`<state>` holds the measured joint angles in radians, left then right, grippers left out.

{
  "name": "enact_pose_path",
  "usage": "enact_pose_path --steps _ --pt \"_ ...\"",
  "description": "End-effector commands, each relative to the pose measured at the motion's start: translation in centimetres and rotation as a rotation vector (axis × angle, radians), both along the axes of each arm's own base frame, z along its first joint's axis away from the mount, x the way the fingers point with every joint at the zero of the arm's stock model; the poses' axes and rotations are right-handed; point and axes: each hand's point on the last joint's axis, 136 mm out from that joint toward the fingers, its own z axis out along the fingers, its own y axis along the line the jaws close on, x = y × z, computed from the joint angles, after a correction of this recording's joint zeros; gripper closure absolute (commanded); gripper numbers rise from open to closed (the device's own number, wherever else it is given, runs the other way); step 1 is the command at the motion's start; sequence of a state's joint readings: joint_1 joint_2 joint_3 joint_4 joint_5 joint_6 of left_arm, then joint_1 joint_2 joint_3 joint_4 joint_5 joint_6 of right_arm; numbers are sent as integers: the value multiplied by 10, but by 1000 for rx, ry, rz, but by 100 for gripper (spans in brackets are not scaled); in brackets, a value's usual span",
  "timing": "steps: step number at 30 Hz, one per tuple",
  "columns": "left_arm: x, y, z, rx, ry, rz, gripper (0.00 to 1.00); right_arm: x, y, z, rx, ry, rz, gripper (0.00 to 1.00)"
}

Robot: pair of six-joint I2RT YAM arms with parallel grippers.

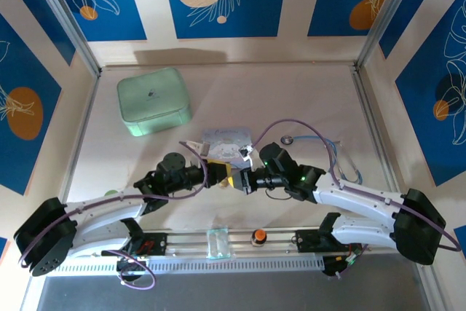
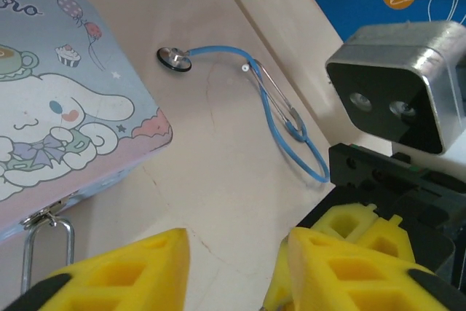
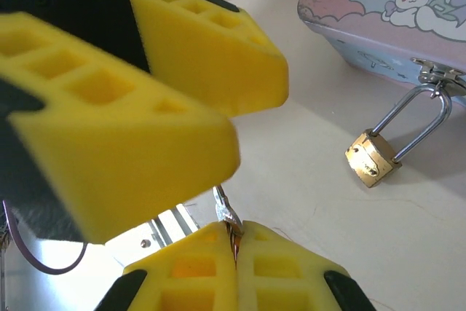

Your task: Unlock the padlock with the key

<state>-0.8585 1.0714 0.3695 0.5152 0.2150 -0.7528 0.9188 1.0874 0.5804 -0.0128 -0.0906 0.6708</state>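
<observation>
While our right gripper point(image 3: 234, 243) pinches the key point(image 3: 226, 211), shaft pointing forward, the padlock point(image 3: 373, 156) lies ahead-right; our left gripper point(image 2: 234, 256) gapes half-open, empty.

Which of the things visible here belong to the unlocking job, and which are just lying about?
For the job:
- padlock, hanging on the cartoon box latch
- key, pinched in the right gripper

Lying about:
- blue stethoscope
- green case
- orange-and-black knob
</observation>
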Motion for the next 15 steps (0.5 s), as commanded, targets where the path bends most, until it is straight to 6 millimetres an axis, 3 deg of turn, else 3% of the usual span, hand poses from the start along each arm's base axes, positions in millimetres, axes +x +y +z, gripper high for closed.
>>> enact_pose_path --steps 1,3,13,15 --pt "2 -1 19 -34 -45 16 65 -2 0 4 31 5 1 100" --pt "2 -1 19 -32 -41 14 72 -2 0 3 35 8 -3 100" --pt "0 -2 11 -24 -12 7 71 2 8 8 82 12 -5 100" --pt "0 -3 12 -33 -11 2 76 4 9 9 88 9 -9 100"
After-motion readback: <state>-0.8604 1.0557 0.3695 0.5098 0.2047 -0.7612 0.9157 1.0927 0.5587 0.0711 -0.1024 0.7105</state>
